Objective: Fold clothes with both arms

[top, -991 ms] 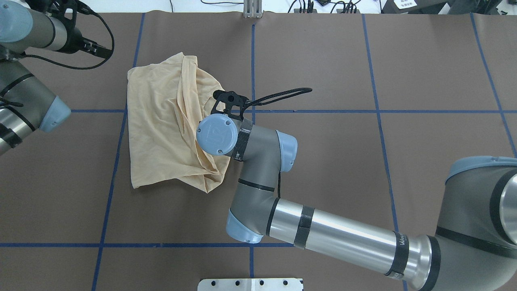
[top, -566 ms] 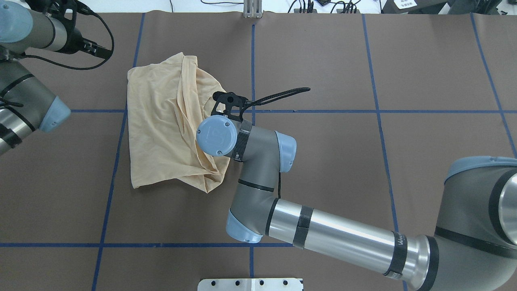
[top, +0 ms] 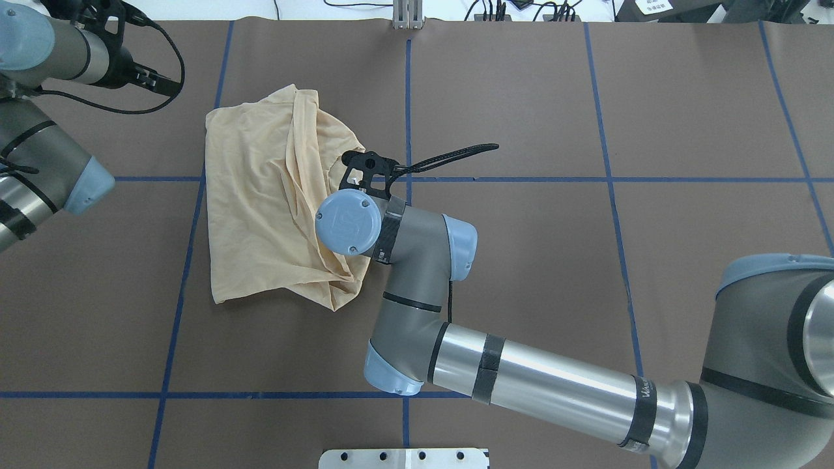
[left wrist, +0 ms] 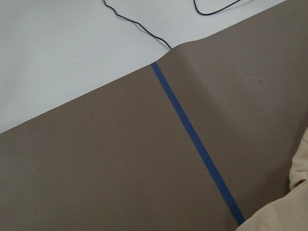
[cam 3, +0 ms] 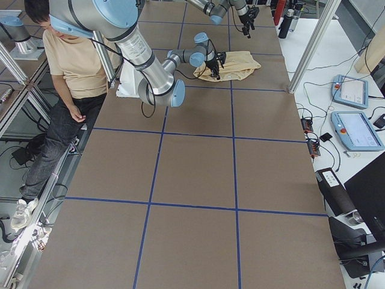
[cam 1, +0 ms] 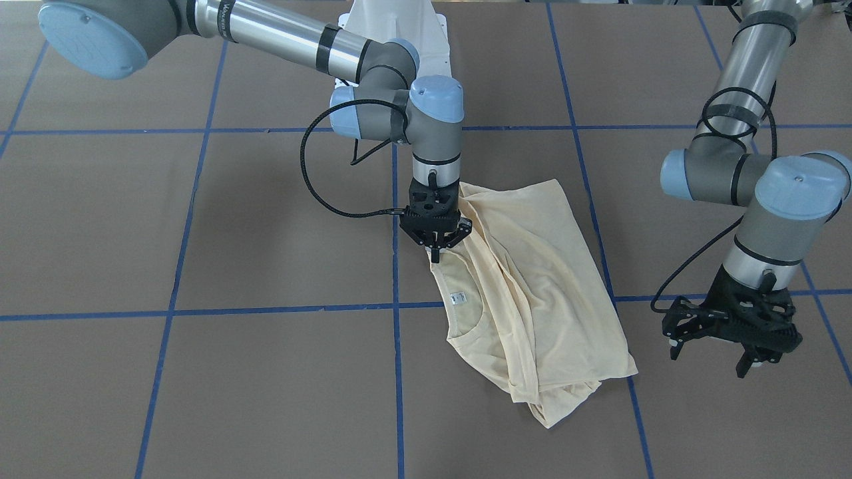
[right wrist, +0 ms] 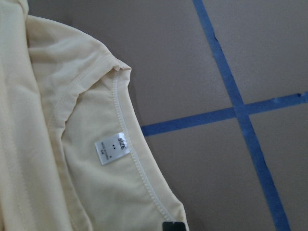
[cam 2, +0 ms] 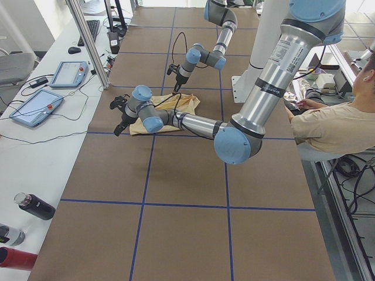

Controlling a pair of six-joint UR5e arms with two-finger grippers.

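The clothes, one pale cream-yellow T-shirt [cam 1: 539,279], lie crumpled and partly folded on the brown table, left of centre in the overhead view [top: 254,195]. The neck opening with its white label [cam 1: 456,299] faces up and fills the right wrist view [right wrist: 111,147]. My right gripper [cam 1: 436,256] points down at a slant with its fingers shut together on the shirt's neckline edge. My left gripper [cam 1: 732,349] hangs open above bare table just beyond the shirt's far corner, holding nothing. A corner of the shirt [left wrist: 293,211] shows in the left wrist view.
Blue tape lines [top: 407,117] grid the brown table cover. The white pedestal base [cam 1: 393,20] stands behind the shirt. A black cable loop [cam 1: 313,166] hangs off the right wrist. A person [cam 3: 66,60] sits beside the table; tablets [cam 2: 35,108] and bottles [cam 2: 35,206] lie on a side bench.
The right arm's wrist has barely moved. The shirt and the left arm look unchanged.
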